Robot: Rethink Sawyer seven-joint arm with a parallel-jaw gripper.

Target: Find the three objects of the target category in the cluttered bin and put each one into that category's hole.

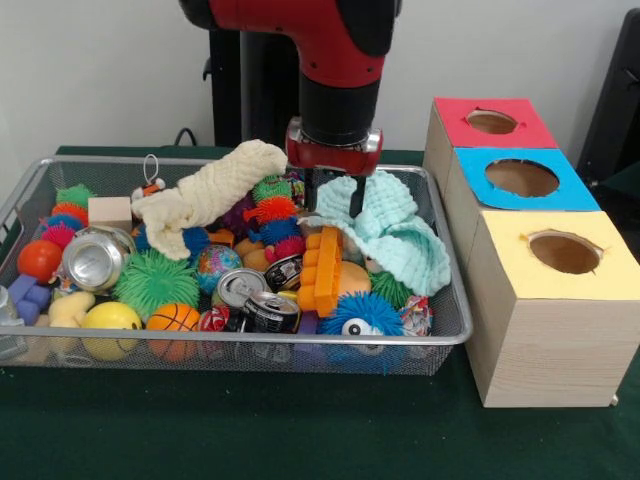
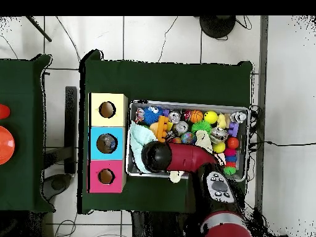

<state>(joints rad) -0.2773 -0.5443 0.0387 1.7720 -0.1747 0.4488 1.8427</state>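
**binwatcher:** Three holes, three boxes beside the wire bin [image 1: 440, 335]: red box [image 1: 490, 122] at the back, blue box [image 1: 522, 178] in the middle, yellow box [image 1: 563, 252] nearest the camera; nothing says which category is the target, so I can't tell that; the hand [image 1: 333, 195] sits low at the bin's box-side end, right on the mint-green cloth [image 1: 395, 235]; looks to me like a pick step on that cloth.

**sawyerfan:** Agreed; can you see if it's actually got hold of it? Overhead the arm covers everything; from the front, though, I can tell it's wide open, not clamped.

**binwatcher:** Same here; the cream cloth [image 1: 210, 195] is draped over the toys further along, so maybe cloths are the set; just my guess; next move would need a grip, then a straight lift so the cloth clears the rim without dragging the orange block [image 1: 322, 272] along, then a carry over to the boxes.
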